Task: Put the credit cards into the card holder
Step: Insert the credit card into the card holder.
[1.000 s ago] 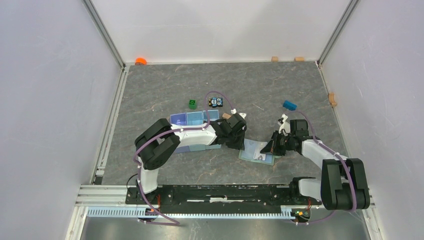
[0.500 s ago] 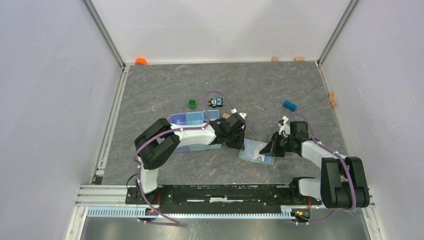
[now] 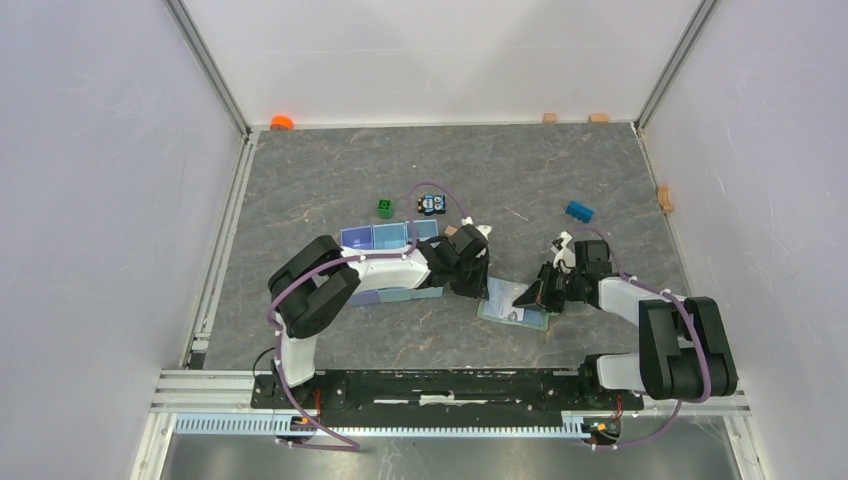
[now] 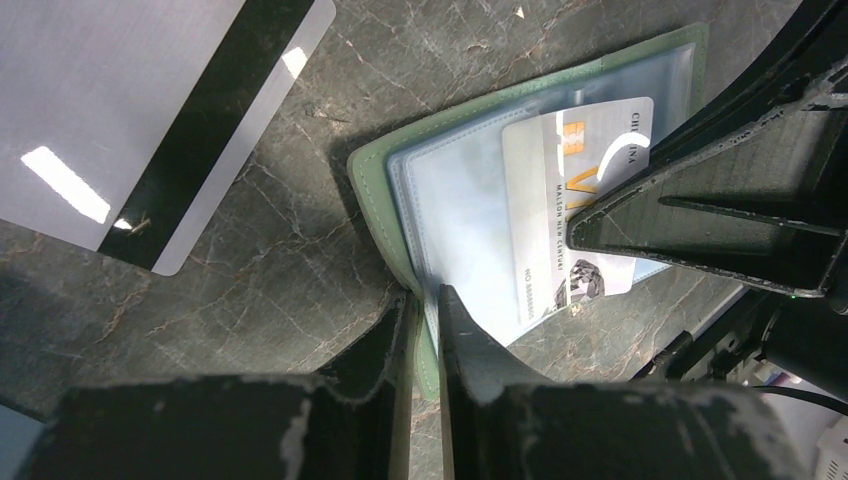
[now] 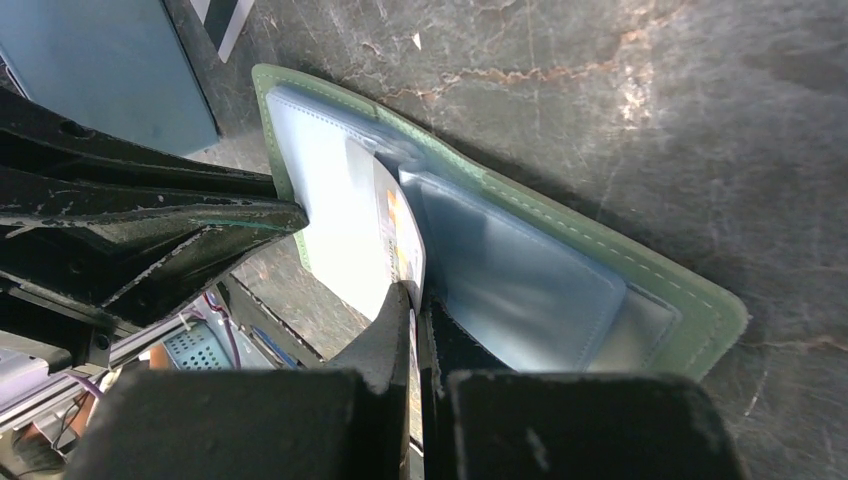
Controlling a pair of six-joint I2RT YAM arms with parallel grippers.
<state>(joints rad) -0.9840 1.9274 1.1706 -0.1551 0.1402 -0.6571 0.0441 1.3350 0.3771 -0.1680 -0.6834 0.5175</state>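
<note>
The grey marbled table [image 3: 330, 180] carried everything. On it, the light blue tray [image 3: 375, 238] sat under my left arm. The card holder [image 4: 375, 190] lay open and flat near the middle of the table, between my 2 grippers, with its pale blue-green slotted inside facing up. My left gripper [image 4: 425, 300] was clamped on 1 edge of the card holder, pinching the sage-green border between its fingers. Of the credit cards, 1 grey card with a dark stripe [image 4: 150, 110] lay flat on the table near the holder without touching it. My right gripper [image 5: 415, 300] was pinched on a 2nd, whitish printed card [image 4: 575, 200] and held it low over the holder's inside. I could not tell whether its leading edge was in a slot. A small green block [image 3: 385, 207] sat behind the tray.
</note>
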